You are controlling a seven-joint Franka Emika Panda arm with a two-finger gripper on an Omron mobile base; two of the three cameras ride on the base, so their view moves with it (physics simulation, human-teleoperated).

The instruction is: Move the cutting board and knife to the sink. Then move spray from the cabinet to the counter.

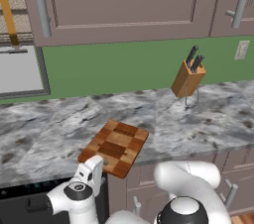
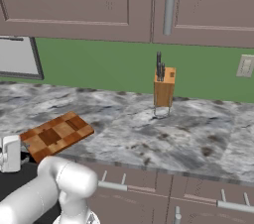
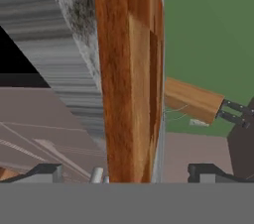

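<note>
spanning the scene, the grey-and-white marbled stone counter (image 1: 208,114) carries the checkered wooden cutting board (image 1: 114,147) at its front edge, overhanging; the wooden knife block (image 1: 188,78) stands well apart; the open-fingered gripper (image 3: 124,172) straddles the board's edge.

wooden cutting board (image 1: 114,147) (marbled stone counter (image 1: 198,119))
</note>
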